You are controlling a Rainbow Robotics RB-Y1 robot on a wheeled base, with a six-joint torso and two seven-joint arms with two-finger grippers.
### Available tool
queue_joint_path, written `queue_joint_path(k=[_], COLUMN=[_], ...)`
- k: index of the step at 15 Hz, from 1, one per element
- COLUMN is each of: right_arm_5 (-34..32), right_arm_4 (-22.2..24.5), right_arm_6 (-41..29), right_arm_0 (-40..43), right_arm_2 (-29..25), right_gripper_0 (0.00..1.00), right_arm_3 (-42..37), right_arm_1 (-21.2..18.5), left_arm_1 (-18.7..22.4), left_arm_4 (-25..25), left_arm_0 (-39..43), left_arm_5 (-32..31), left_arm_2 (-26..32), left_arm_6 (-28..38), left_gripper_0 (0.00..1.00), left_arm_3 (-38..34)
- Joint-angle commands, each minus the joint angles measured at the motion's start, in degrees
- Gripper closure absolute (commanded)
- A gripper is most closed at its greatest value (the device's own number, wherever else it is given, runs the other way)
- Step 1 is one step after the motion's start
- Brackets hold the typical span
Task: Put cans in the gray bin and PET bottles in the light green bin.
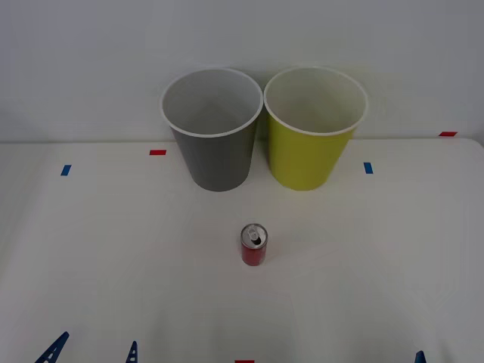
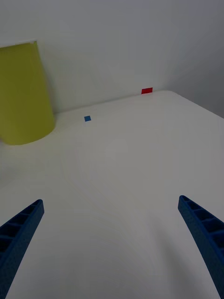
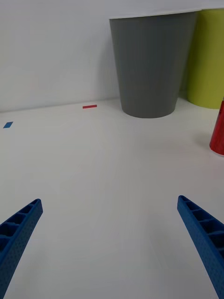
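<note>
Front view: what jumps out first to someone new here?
Two tall bins stand side by side at the table's far edge, the gray bin on the left and the light green bin on the right. One small red can stands upright, alone, on the white table before them.

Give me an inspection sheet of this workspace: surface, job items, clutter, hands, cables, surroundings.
Surface: white table with small red and blue tape marks.
Job's things: red can upright, opened top, in front of the bins; gray bin and light green bin side by side at the back, nothing seen inside.
Clutter: nothing seen.
Hands: left hand open, low over the near table, left of the can; right hand open, low at near right, holding nothing.
Cables: nothing seen.
Surroundings: plain white wall behind.
</note>
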Motion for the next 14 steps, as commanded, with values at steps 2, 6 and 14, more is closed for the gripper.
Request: queue_joint_path(k=[2,6,14], right_arm_5=[0.0,0.0,0.0], right_arm_4=[0.0,0.0,0.0], right_arm_6=[0.0,0.0,0.0], right_arm_0=[0.0,0.0,0.0], right_arm_2=[0.0,0.0,0.0], right_gripper_0=[0.0,0.0,0.0], right_arm_3=[0.0,0.0,0.0], right_arm_1=[0.0,0.0,0.0], left_arm_1=[0.0,0.0,0.0], left_arm_4=[0.0,0.0,0.0], left_arm_0=[0.0,0.0,0.0], left_arm_5=[0.0,0.0,0.0], left_arm_2=[0.0,0.0,0.0], left_arm_6=[0.0,0.0,0.0], left_gripper_0=[0.0,0.0,0.0], left_arm_3=[0.0,0.0,0.0])
